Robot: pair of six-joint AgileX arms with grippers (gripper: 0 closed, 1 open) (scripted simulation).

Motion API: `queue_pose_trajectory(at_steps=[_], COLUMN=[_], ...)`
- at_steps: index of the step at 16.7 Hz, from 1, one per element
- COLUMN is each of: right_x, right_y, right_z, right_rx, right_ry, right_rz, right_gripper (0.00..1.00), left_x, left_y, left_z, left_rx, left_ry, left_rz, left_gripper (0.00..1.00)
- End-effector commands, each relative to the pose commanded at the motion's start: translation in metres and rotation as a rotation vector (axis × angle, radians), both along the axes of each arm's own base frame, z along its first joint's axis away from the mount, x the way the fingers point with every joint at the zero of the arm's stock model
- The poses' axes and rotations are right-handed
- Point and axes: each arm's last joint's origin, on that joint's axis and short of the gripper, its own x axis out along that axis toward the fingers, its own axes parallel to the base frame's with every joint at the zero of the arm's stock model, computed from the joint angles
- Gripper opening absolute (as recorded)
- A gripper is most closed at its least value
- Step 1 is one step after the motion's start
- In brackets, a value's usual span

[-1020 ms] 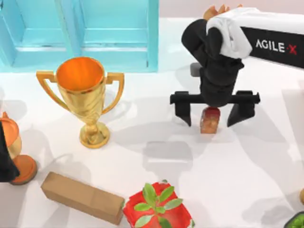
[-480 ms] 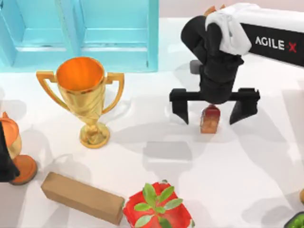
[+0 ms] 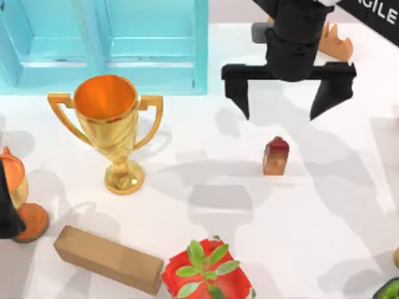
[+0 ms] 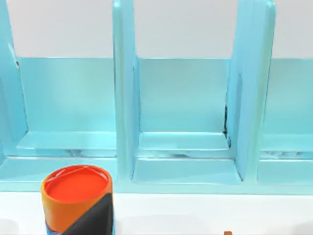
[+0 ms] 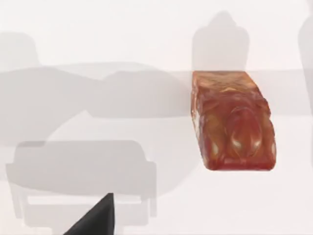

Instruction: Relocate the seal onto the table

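The seal (image 3: 275, 156), a small tan-orange block with a dark red rounded top, stands upright on the white table (image 3: 324, 224), right of centre. My right gripper (image 3: 282, 111) hangs open above and behind it, toward the back of the table, its black fingers spread wide and touching nothing. In the right wrist view the seal (image 5: 232, 122) is seen from above on the bare white surface, with one dark fingertip (image 5: 95, 221) well apart from it. My left arm (image 3: 6, 208) is parked at the table's left edge.
A gold trophy (image 3: 112, 124) stands left of centre in front of the light blue cabinet (image 3: 106, 43). A long cardboard box (image 3: 107, 258) and a red pot with a plant (image 3: 209, 274) lie at the front. An orange-topped can (image 4: 77, 198) sits before the cabinet.
The right gripper, open around the seal a second ago, has lifted and drawn back toward the rear of the table. The seal stays standing where it was.
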Motion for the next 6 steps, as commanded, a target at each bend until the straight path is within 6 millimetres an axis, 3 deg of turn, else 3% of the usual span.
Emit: queue_pose_trajectory(at_steps=[3, 6], right_x=[-0.007, -0.009], right_y=[-0.004, -0.006], right_z=[0.033, 0.043], right_rx=[0.001, 0.003], right_ry=[-0.007, -0.012], right_rz=[0.0, 0.0], right_gripper=[1.0, 1.0], left_x=[0.0, 0.0], left_y=[0.0, 0.0], left_z=[0.0, 0.0], left_rx=[0.0, 0.0], left_ry=[0.0, 0.0], left_rz=[0.0, 0.0], left_gripper=[1.0, 1.0])
